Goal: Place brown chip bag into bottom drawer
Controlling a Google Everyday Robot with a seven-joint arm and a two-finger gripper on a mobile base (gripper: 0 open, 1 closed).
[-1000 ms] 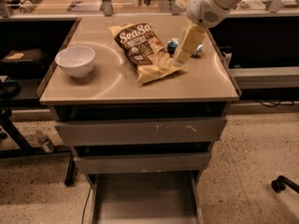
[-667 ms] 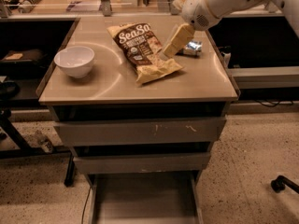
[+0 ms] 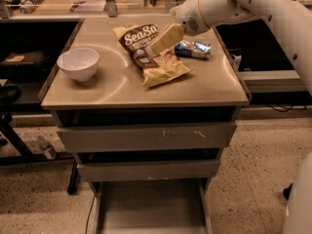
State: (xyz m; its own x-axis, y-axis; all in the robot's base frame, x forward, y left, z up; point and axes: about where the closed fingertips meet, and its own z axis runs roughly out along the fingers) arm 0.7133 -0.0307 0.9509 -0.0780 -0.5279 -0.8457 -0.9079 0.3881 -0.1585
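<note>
The brown chip bag (image 3: 138, 39) lies flat on the cabinet top (image 3: 122, 89), with white "SeaSalt" lettering at its far end and a tan end toward me. My gripper (image 3: 157, 45) reaches in from the upper right on the white arm (image 3: 229, 4). It hangs over the middle of the bag, well above its surface. The bottom drawer (image 3: 151, 206) is pulled open under the two grey-fronted drawers, and its flat grey floor shows.
A white bowl (image 3: 78, 62) stands at the left of the cabinet top. A small blue-silver packet (image 3: 193, 48) lies right of the bag, close under the arm. Dark shelving flanks the cabinet on both sides. A speckled floor surrounds it.
My gripper has swung left, from the right edge of the bag near the blue-silver packet to over the bag's middle. The bag has not moved.
</note>
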